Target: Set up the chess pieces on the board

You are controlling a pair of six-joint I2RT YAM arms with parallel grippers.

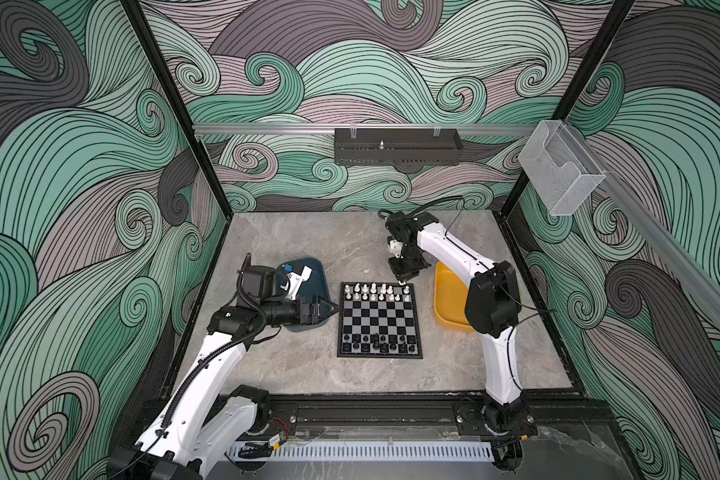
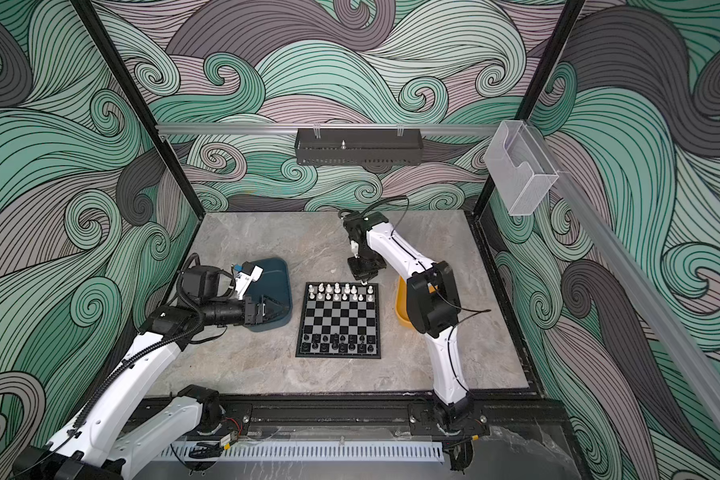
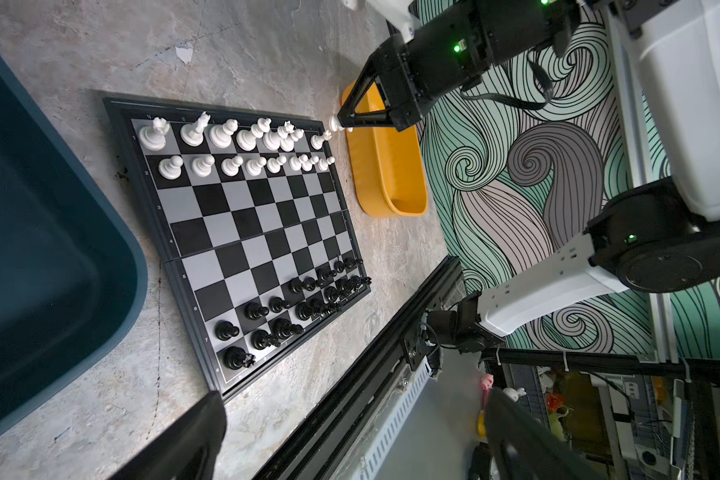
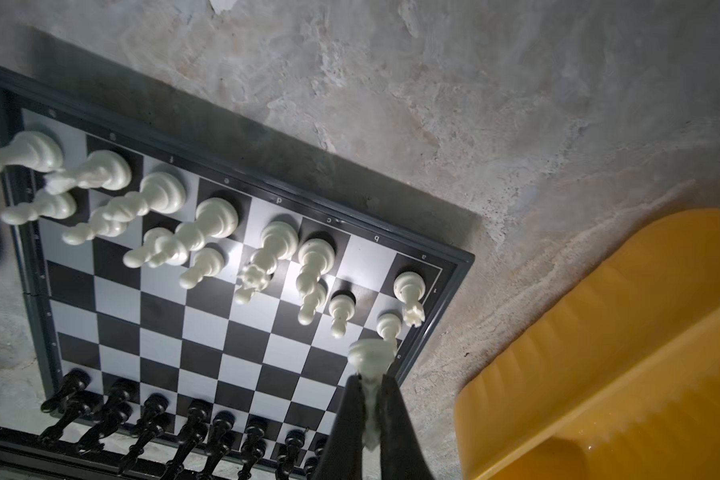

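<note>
Pinched by its upper part, base down: a white piece (image 4: 368,357), in the right gripper (image 4: 371,378), which is clenched on it. Hangs at the 1 o'clock corner of the board (image 1: 380,318) in a top view, about over the border. Held by the top, likely for setting the base flat on a square with the fingers kept above the neighbours. Kind of piece too blurred to tell.

Board flat on the grey table (image 1: 292,374), mid-scene. Two rows of white pieces (image 1: 377,292) along its 12 o'clock edge, two rows of black pieces (image 1: 377,343) along its 6 o'clock edge, middle ranks bare. One white back-row square open, next to the corner rook (image 4: 409,286): probably the target. Tight fit there, with the rook on one side, a tall piece on the other and a pawn in front. Best entered straight down, from above the bare 12 o'clock rim.

Black ranks uneven to the eye; too small to count.

At 3 o'clock, just beside the board, a yellow tray (image 1: 447,299); at 9 o'clock, a teal tray (image 1: 314,282). Over the teal tray's board-side rim, the left gripper (image 1: 328,309), jaws spread wide with nothing between them, parked clear of the board, seemingly to leave the right arm room. Open table beyond the 12 and 6 o'clock edges.
</note>
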